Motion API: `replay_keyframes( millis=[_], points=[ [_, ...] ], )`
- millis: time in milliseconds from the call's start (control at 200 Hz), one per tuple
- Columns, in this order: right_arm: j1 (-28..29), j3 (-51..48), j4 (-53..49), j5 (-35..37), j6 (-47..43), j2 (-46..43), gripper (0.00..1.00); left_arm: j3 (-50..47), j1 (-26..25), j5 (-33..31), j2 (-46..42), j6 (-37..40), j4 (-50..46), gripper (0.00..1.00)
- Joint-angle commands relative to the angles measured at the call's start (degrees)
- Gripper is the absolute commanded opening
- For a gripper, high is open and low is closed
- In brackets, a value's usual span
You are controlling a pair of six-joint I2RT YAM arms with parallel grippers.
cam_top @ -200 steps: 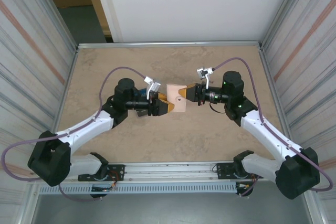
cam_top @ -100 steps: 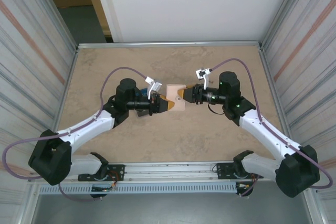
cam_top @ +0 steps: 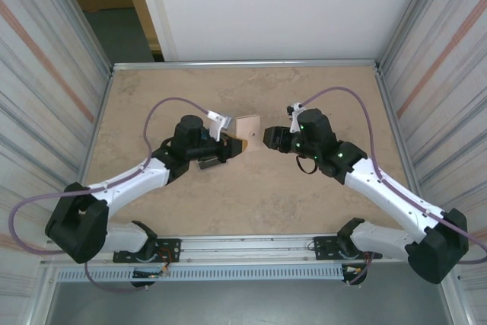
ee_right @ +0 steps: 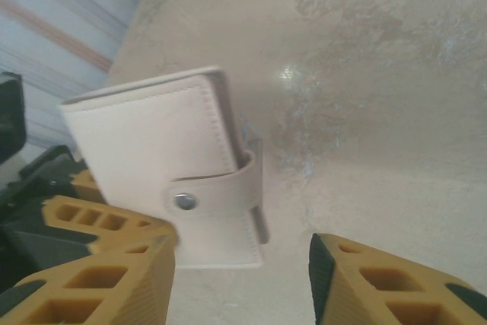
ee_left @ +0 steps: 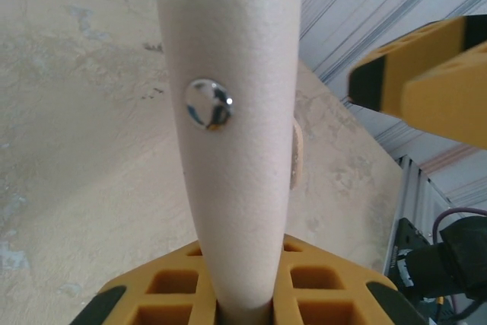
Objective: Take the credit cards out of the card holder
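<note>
- The tan marbled table (cam_top: 319, 203) sits between ribbed side walls, with a white panel behind it.
- The card holder (cam_top: 245, 125) is near the table's middle, clamped edge-on in my left jaws and apparently lifted.
- My right jaws stand apart just beside it, gripping nothing.
- Its snap tab (ee_right: 219, 192) looks fastened and no card is out, so I judge that everything is left to do.
- A second ago the right jaws pinched the holder while the left stood open. The hold has now swapped.
</note>
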Motion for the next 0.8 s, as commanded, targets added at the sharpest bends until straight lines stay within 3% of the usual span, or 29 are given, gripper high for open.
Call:
replay_keyframes(
  millis=[0, 241, 797],
  points=[
    [2.58, 3.70, -3.84, 6.80, 4.30, 3.11, 0.46, 2.64, -0.47, -1.74, 0.92, 1.34, 0.46, 0.00],
    [6.43, 10.49, -6.28, 9.43, 4.71, 10.87, 0.41, 2.76, -0.56, -1.69, 1.52, 1.26, 0.42, 0.00],
    [6.54, 14.50, -7.21, 9.18, 5.13, 18.20, 0.41, 3.26, -0.55, -2.11, 1.73, 1.26, 0.22, 0.00]
  ],
)
